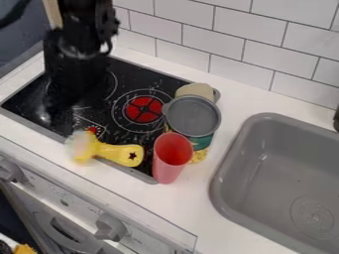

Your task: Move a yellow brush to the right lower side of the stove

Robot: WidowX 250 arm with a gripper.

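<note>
Two grey plastic knobs (111, 228) below black glass-top stove (126, 128); 1 yellow brush (118, 153) w/ pale, fuzzy head & dark star on handle, lying across stove's front edge; 1 black gripper (59, 106) over stove's L part, can't tell if apart/together.

Red cup (171, 158) by grey pot (192, 117); beige item (195, 90) (partly hidden) behind pot. Grey sink (255, 144) at right, white tiled wall (242, 30) behind.

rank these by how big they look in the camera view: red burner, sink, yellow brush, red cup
1. sink
2. red cup and yellow brush, too alike to rank
3. red burner
</note>
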